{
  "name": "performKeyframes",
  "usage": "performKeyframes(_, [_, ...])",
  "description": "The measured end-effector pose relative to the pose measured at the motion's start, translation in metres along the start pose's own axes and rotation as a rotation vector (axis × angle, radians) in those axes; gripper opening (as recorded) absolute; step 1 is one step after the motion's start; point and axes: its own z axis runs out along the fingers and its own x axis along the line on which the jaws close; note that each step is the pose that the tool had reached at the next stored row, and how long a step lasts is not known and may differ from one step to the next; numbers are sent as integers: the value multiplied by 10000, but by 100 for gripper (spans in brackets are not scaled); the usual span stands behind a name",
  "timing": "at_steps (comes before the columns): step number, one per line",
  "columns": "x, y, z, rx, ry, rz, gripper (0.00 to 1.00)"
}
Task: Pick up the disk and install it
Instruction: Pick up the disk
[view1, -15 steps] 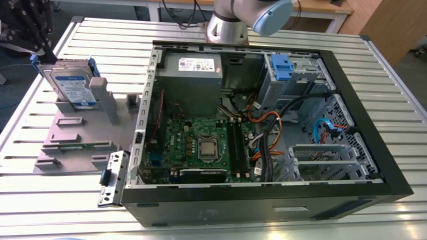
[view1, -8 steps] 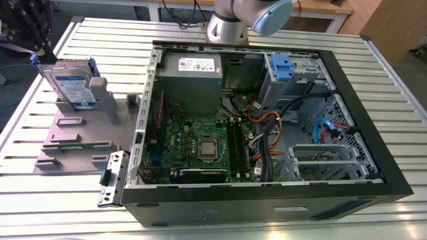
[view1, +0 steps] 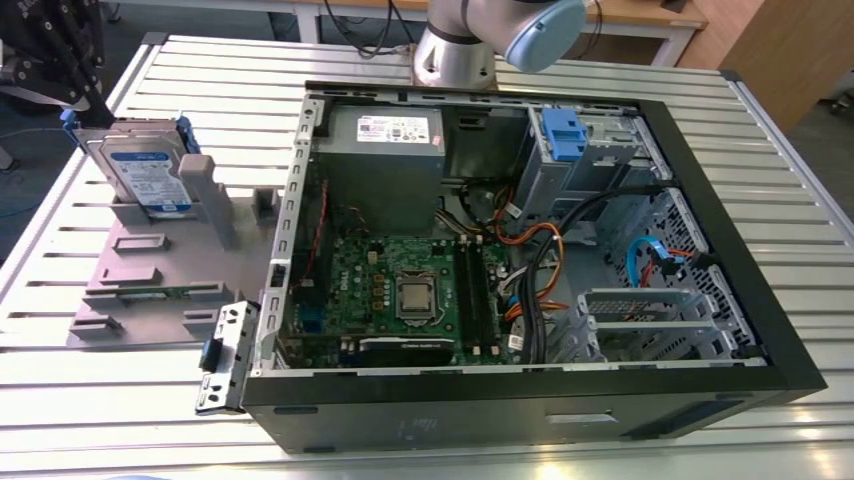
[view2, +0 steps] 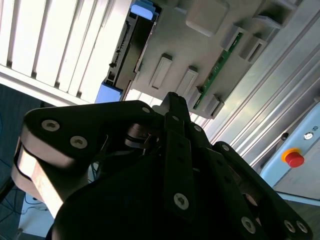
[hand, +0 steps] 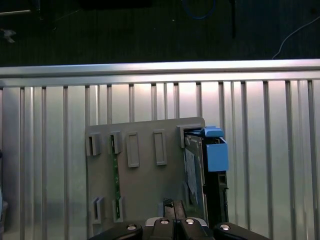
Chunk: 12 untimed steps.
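Observation:
The disk (view1: 144, 170) is a silver drive with a blue-and-white label and blue rails. It stands on edge in a slot of the grey fixture plate (view1: 147, 285), on the exterior view's left, beside the open computer case (view1: 534, 250). In both wrist views I see the disk edge-on (hand: 194, 175) (view2: 131, 47) from well above. My black gripper (hand: 172, 206) (view2: 173, 102) hangs over the plate, apart from the disk. Its fingertips meet with nothing between them.
The case holds a motherboard (view1: 400, 290), a grey power supply (view1: 384, 135) and a drive bay with a blue latch (view1: 561, 130). A green circuit strip (hand: 114, 175) lies in the plate. The slatted metal table (view1: 80, 400) ends at a rail (hand: 160, 70). A red button (view2: 294, 159) sits off the table.

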Motion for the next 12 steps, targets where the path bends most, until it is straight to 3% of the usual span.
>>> performKeyframes(12, [0, 0, 0, 0, 0, -63, 11])
